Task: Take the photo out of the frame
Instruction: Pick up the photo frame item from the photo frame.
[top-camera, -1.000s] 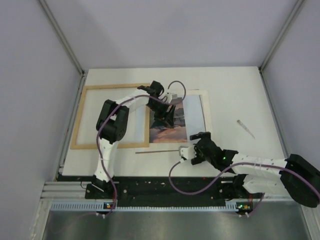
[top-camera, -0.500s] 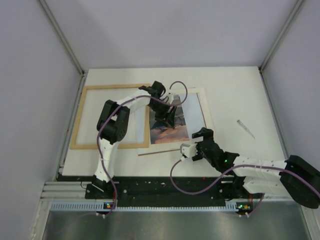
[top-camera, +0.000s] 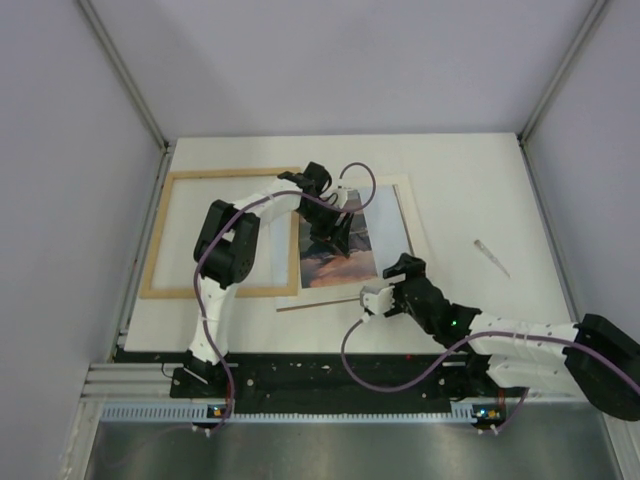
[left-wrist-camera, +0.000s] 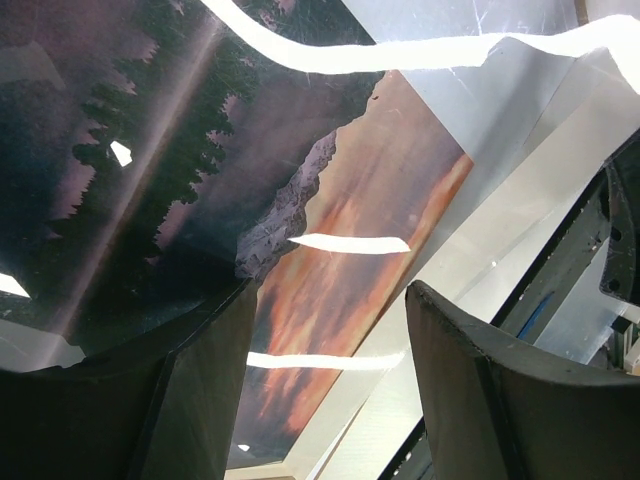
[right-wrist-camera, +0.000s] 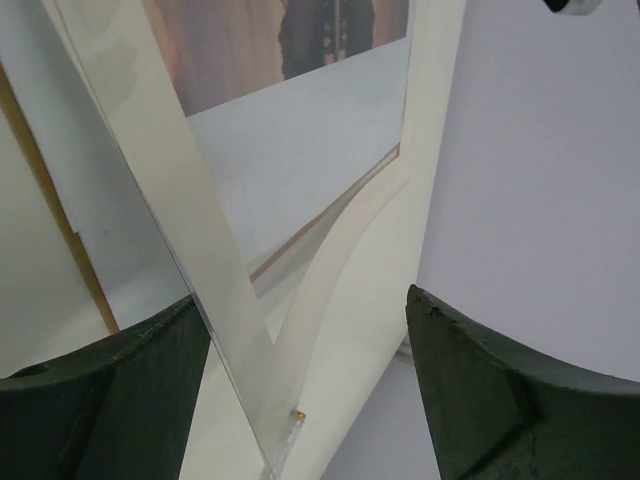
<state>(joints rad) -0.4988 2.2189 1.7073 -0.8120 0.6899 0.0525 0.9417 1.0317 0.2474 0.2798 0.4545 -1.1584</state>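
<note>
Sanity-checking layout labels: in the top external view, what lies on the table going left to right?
frame → photo → small pale pointed tool

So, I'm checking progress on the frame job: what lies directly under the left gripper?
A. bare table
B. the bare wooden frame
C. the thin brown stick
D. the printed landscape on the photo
D: the left gripper hangs open over the photo, whose orange-brown landscape shows between its fingers. In the top view, the frame lies further left.
</note>
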